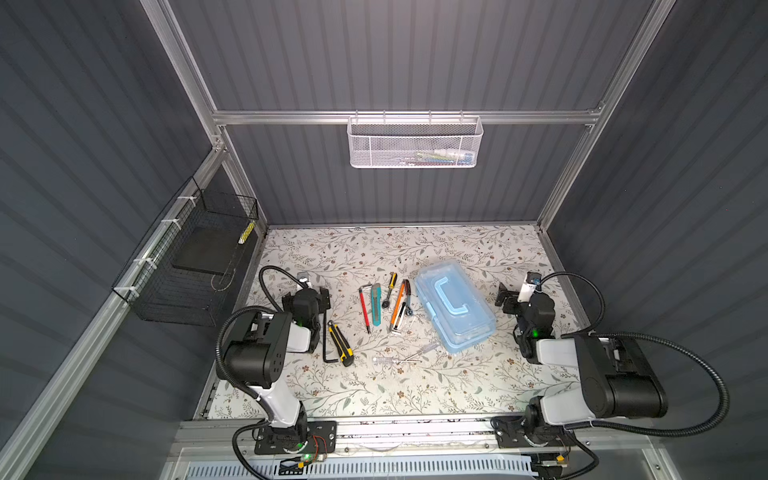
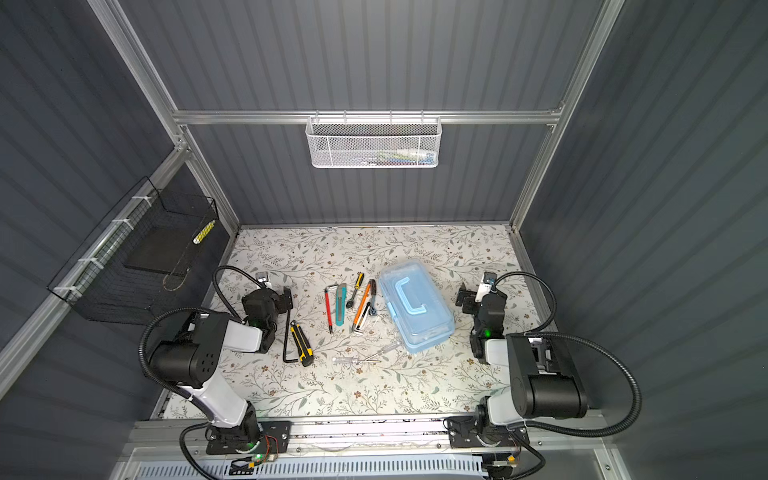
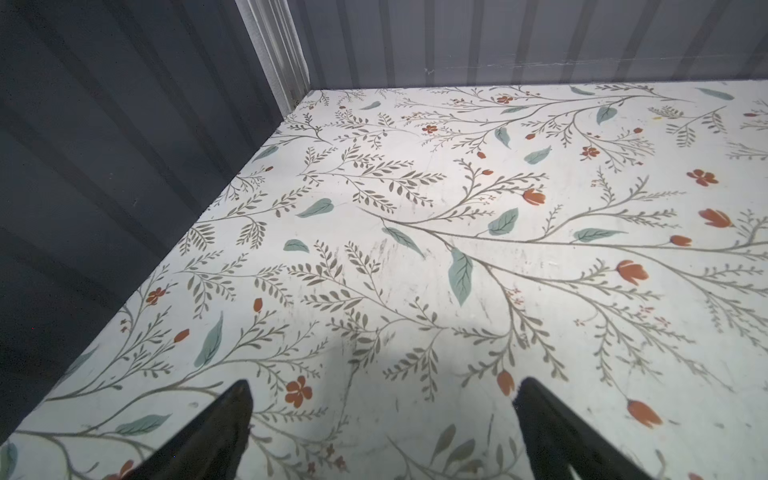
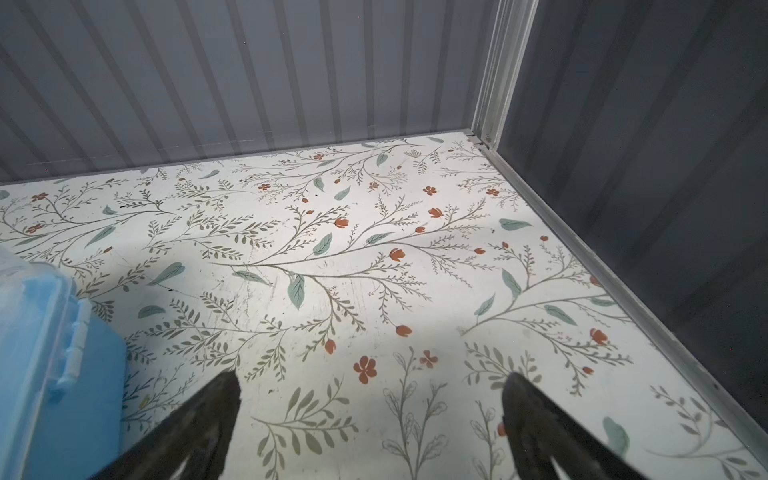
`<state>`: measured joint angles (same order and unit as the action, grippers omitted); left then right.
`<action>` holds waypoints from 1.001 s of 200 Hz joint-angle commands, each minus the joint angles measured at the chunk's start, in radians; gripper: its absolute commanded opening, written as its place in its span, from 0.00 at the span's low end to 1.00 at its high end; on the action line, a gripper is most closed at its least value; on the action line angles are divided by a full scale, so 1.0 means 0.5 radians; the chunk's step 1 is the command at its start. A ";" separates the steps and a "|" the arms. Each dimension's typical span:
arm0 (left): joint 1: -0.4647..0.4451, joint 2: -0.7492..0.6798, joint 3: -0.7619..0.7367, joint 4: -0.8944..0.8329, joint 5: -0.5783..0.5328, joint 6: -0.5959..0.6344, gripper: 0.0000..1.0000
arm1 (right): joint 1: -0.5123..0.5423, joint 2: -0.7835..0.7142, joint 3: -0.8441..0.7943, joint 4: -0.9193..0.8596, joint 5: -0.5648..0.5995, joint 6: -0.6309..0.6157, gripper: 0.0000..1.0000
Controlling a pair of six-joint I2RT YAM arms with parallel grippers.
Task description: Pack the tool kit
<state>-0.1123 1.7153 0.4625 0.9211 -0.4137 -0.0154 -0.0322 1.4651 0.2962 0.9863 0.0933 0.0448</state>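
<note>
While its clear lid (image 1: 432, 280) is down, the box (image 1: 455, 309) sits skewed on the table (image 1: 478, 249), right of centre, with its blue handle (image 1: 451, 297) on top. Just left of it 6 tools lie close together and roughly parallel: a dark wrench, a black-and-white knife, an orange driver (image 1: 397, 305), a short yellow-and-black driver (image 1: 390, 289), a teal knife (image 1: 376, 305) and a red driver (image 1: 365, 309). In front of the box lie 2 clear drivers (image 1: 397, 360), near each other. Further left, a yellow-and-black knife (image 1: 340, 343) lies just beside a hex key (image 1: 325, 336).

By the key's far end the left gripper (image 3: 380, 399) hangs low over the table, jaws spread wide with nothing between them. To the right of the box, near it, the right gripper (image 4: 372, 390) is just as wide and empty.

On the back rail hangs a white basket (image 1: 415, 143); on the left wall, a black basket (image 1: 187, 266).
</note>
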 commanded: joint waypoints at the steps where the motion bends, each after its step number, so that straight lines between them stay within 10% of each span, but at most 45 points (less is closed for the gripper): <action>1: 0.001 0.002 -0.014 0.044 0.008 -0.027 1.00 | -0.009 -0.013 0.042 0.008 -0.007 0.015 0.99; 150: 0.001 -0.005 -0.018 0.072 0.012 -0.016 1.00 | -0.028 -0.061 0.037 -0.018 0.006 0.055 0.99; 200: -0.079 -0.463 0.414 -1.042 0.126 -0.061 1.00 | -0.014 -0.589 0.609 -1.629 -0.211 0.322 0.99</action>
<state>-0.1150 1.6070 0.5831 0.6228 -0.3790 -0.0216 -0.0437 1.2568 0.4503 0.5846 0.0883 0.1165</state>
